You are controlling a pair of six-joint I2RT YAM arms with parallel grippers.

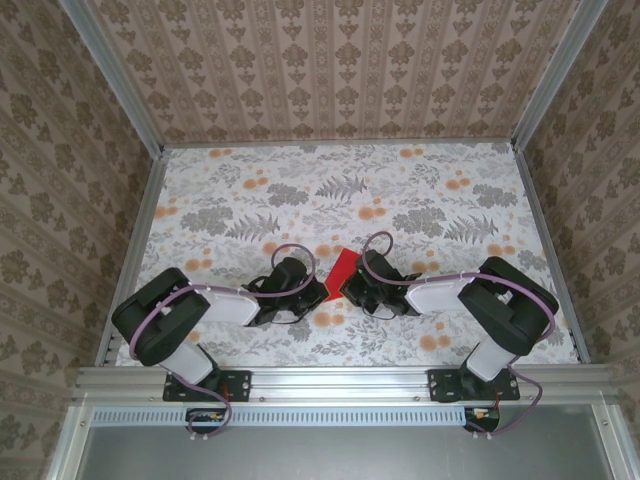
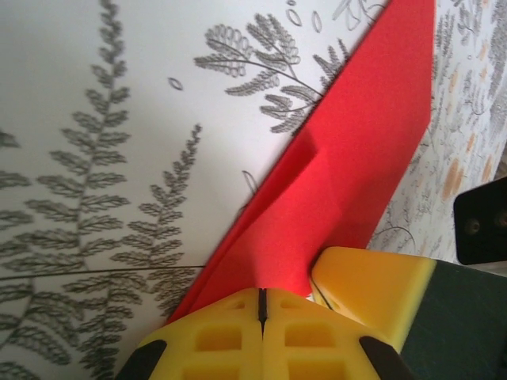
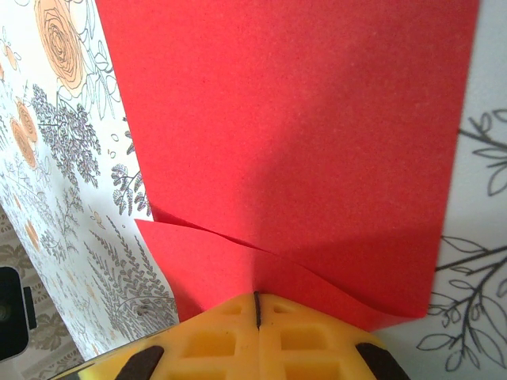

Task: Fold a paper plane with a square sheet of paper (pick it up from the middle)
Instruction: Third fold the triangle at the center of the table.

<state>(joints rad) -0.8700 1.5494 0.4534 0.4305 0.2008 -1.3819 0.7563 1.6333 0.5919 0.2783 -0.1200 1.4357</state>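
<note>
- From above, the bright red folded paper sheet [image 1: 345, 268] is partly covered by the two black wrists [image 1: 290, 280], and its creases are too small to read there.
- In the left wrist view its far end runs off the top edge. Its near end disappears behind the yellow fingers [image 2: 214, 340] of the left tool [image 2: 261, 305].
- In the right wrist view the top edge cuts it too, and the right tool [image 3: 256, 305] hides its near edge.
- A black part [image 2: 481, 222] is cut by the left wrist view's right edge; what it is cannot be told.
</note>
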